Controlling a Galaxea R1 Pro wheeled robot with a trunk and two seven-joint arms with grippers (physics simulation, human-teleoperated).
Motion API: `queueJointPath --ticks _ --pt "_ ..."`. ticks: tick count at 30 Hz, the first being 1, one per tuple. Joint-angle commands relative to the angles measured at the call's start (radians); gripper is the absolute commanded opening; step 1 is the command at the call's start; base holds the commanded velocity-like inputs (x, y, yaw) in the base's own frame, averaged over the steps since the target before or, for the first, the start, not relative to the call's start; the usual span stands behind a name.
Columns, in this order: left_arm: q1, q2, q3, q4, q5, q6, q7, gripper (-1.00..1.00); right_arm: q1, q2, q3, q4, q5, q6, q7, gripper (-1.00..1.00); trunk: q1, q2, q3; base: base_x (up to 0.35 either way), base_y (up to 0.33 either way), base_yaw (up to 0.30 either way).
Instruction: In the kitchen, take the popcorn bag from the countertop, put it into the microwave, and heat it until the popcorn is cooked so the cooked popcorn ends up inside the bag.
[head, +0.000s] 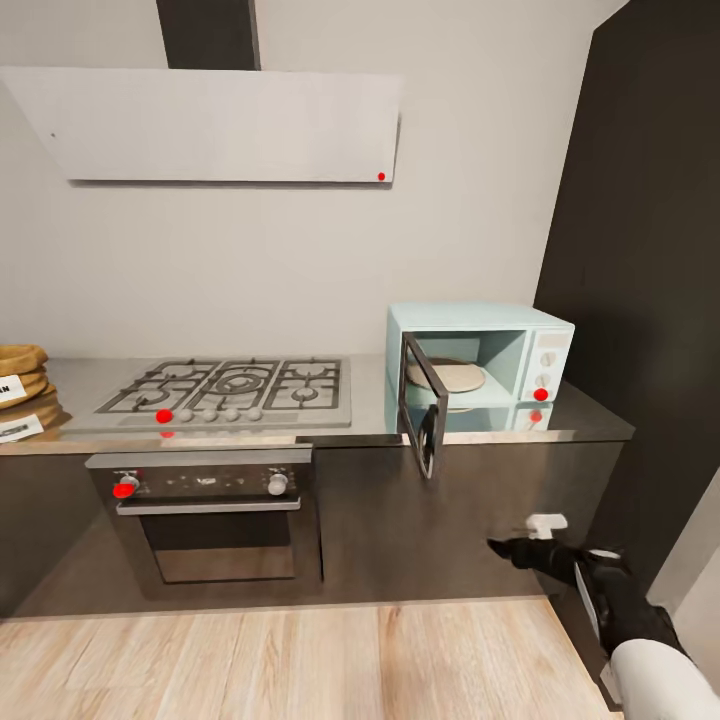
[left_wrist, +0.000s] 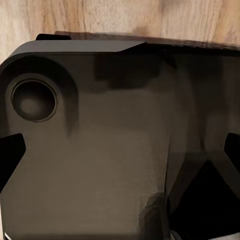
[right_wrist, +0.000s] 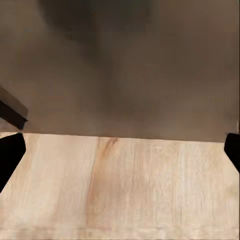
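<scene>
The popcorn bag (head: 18, 368), mustard-tan with a white label, stands at the far left end of the grey countertop (head: 368, 400), cut off by the picture's edge. The mint-blue microwave (head: 500, 345) sits at the counter's right end. Its door (head: 424, 412) is swung open toward me, and a round turntable plate (head: 446, 376) lies inside. My right gripper (head: 525, 542) hangs low in front of the dark cabinet fronts, below the microwave, open and empty. In the right wrist view its fingertips (right_wrist: 11, 152) stand wide apart over wood floor. My left gripper (left_wrist: 120, 155) is open over my own dark base.
A steel gas hob (head: 235, 388) lies between bag and microwave, with a dark built-in oven (head: 215, 515) under it and a flat white hood (head: 215, 125) above. A tall dark cabinet (head: 645, 250) walls off the right side. Wood floor (head: 300, 660) runs along the cabinets.
</scene>
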Motion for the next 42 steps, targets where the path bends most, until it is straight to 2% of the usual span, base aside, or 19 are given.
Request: queueJointPath --ticks 1,4,5,6,7,9,10,11,14,15,16,20,29,34,35,38,42 --pt "0.000 0.000 0.000 0.001 0.006 -0.003 0.000 1.00 -0.001 -0.008 -0.008 0.077 0.018 -0.013 -0.029 1.00 0.000 -0.001 -0.001 0.000 0.000 0.000" --pt "0.000 -0.001 0.000 0.001 0.005 -0.003 0.000 1.00 -0.001 -0.054 -0.009 0.314 0.028 -0.105 -0.111 1.00 0.000 -0.001 -0.001 0.000 0.000 0.000" --pt "0.000 -0.001 0.000 0.001 0.006 -0.003 0.000 1.00 -0.001 -0.069 -0.009 0.454 0.030 -0.187 -0.146 1.00 0.000 -0.001 -0.001 0.000 0.000 0.000" --pt "0.000 -0.001 0.000 0.001 0.006 -0.003 0.000 1.00 -0.001 -0.074 -0.009 0.568 0.030 -0.245 -0.192 1.00 0.000 -0.001 -0.001 0.000 0.000 0.000" --pt "0.000 0.000 0.000 0.001 0.006 -0.003 0.000 1.00 -0.001 -0.075 -0.009 0.633 0.030 -0.277 -0.230 1.00 0.000 -0.001 -0.001 0.000 0.000 0.000" --pt "0.000 -0.001 0.000 0.000 0.006 -0.003 0.000 1.00 0.017 -0.069 -0.008 0.709 0.030 -0.335 -0.330 1.00 0.000 -0.001 -0.001 0.000 0.000 0.000" --pt "0.000 -0.001 0.000 0.000 0.006 -0.003 0.000 1.00 0.044 -0.067 -0.008 0.722 0.028 -0.347 -0.364 1.00 0.000 -0.001 -0.001 0.000 0.000 0.000" --pt "0.000 -0.001 0.000 0.000 0.006 -0.003 0.000 1.00 0.099 -0.064 -0.008 0.733 0.025 -0.361 -0.399 1.00 0.000 -0.001 -0.001 0.000 0.000 0.000" --pt "0.000 0.000 0.000 0.000 0.006 -0.003 0.001 1.00 0.249 -0.050 -0.010 0.744 0.020 -0.399 -0.433 1.00 0.000 -0.001 -0.001 0.000 0.000 0.000" --pt "0.000 0.000 0.000 0.001 0.006 -0.003 0.001 1.00 0.340 -0.044 -0.011 0.745 0.018 -0.407 -0.437 1.00 0.000 -0.001 -0.001 0.000 0.000 0.000" --pt "0.000 0.000 0.000 0.001 0.006 -0.003 0.001 1.00 0.401 -0.040 -0.011 0.745 0.020 -0.411 -0.439 1.00 0.000 -0.001 -0.001 0.000 0.000 0.000" --pt "0.000 0.000 0.001 0.001 0.006 -0.003 0.001 1.00 0.419 -0.026 -0.011 0.745 0.020 -0.410 -0.465 1.00 0.000 -0.001 0.000 0.000 0.000 0.052" --pt "0.000 0.000 0.002 0.001 0.006 -0.003 0.001 1.00 0.422 -0.018 -0.009 0.745 0.021 -0.418 -0.511 1.00 0.000 -0.001 0.004 0.000 0.000 0.242" --pt "0.000 0.000 0.002 0.001 0.006 -0.003 0.001 1.00 0.422 0.014 -0.010 0.745 0.020 -0.416 -0.551 1.00 0.000 -0.001 0.007 0.000 0.000 0.266" --pt "0.000 0.001 0.002 0.001 0.007 -0.003 0.001 1.00 0.422 0.032 -0.011 0.745 0.020 -0.417 -0.575 1.00 0.000 -0.001 0.007 0.000 0.000 0.266" --pt "0.000 0.000 0.002 0.001 0.008 -0.003 0.001 1.00 0.422 0.046 -0.010 0.745 0.021 -0.418 -0.615 1.00 0.000 -0.001 0.008 0.000 0.000 0.266" --pt "0.000 -0.002 0.002 0.001 0.006 -0.003 0.001 1.00 0.430 0.069 -0.009 0.745 0.022 -0.419 -0.634 1.00 0.000 -0.001 0.008 0.000 0.000 0.267"
